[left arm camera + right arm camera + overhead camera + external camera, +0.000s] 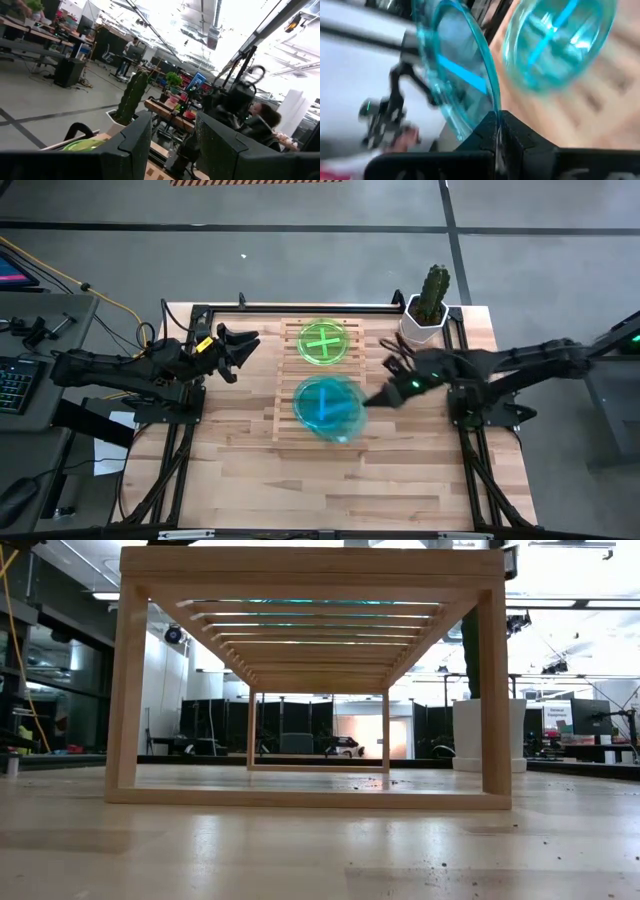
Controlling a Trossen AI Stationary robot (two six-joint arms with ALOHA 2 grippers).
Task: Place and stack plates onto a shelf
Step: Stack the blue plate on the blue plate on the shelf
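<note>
The light-wood slatted shelf (pixel 288 385) stands mid-table and also fills the low view (pixel 310 570). Two lime green plates (pixel 324 343) lie stacked on its far part, stripes crossed. One cyan plate (pixel 555 45) lies flat on the shelf's near part (pixel 322 402). My right gripper (pixel 370 397) is shut on a second cyan plate (pixel 455 65), held tilted just above the first. My left gripper (pixel 245 345) is open and empty beside the shelf's left edge; its wrist view shows the green plates (pixel 85 145) ahead of it. My right gripper pinches the held cyan plate's rim (pixel 490 117) between its two fingers, at the plate's right side. The fingers come from the table's right, slanting down. The plate is tilted on edge in the hold, above the cyan plate that lies on the shelf.
A cactus in a white pot (pixel 428 305) stands at the table's far right corner, close behind my right arm. Black frame rails (pixel 185 430) run along both sides of the table. A keyboard and cables (pixel 15 375) lie left of the table. Bare wood (pixel 330 480) lies nearer than the shelf.
</note>
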